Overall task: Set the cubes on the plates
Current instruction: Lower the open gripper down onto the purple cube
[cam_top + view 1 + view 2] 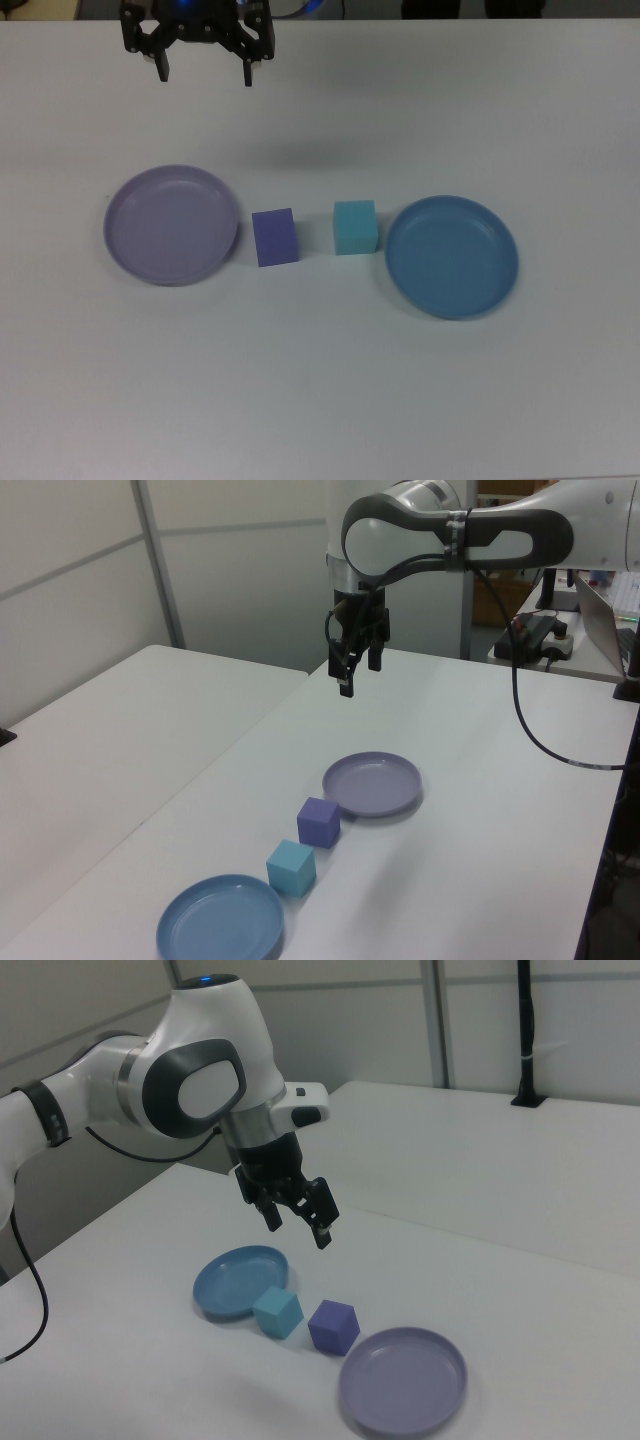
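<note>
Four items lie in a row on the white table. In the top view, from left to right: a lavender plate [172, 224], a violet cube [275, 237], a turquoise cube [355, 227] and a blue plate [452, 256]. Both plates hold nothing. The cubes sit side by side between the plates, each close to a plate's rim but outside it. My gripper [205, 75] hangs open and empty, high above the table, at the top view's upper left, well away from the cubes. It also shows in the left view [349, 680] and the right view [297, 1228].
A second white table [120, 730] adjoins on the left view's left. A black cable [540, 730] trails from the arm over the table's far right in the left view, near electronics on a side surface [545, 635].
</note>
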`<move>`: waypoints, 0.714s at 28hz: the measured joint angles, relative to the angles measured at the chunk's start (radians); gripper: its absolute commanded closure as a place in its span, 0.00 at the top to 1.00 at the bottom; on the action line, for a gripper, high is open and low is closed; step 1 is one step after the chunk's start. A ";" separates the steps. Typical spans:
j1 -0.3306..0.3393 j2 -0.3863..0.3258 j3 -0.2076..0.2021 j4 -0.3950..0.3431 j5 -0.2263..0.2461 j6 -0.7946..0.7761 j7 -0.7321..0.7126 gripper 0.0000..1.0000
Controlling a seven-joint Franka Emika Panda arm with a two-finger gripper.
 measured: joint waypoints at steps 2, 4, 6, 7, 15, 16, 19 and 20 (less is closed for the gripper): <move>0.000 0.000 0.000 0.000 0.005 0.000 0.000 1.00; 0.000 0.003 0.000 -0.002 0.026 0.000 0.000 1.00; 0.000 0.011 0.000 -0.003 0.037 0.000 0.000 1.00; 0.000 0.016 0.000 -0.004 0.038 0.000 0.000 1.00; 0.001 0.096 0.002 -0.008 0.038 0.083 -0.010 1.00; 0.002 0.108 0.002 -0.011 0.038 0.106 -0.012 1.00; 0.007 0.148 0.004 -0.028 0.038 0.175 -0.020 1.00; 0.011 0.161 0.004 -0.035 0.038 0.194 -0.024 1.00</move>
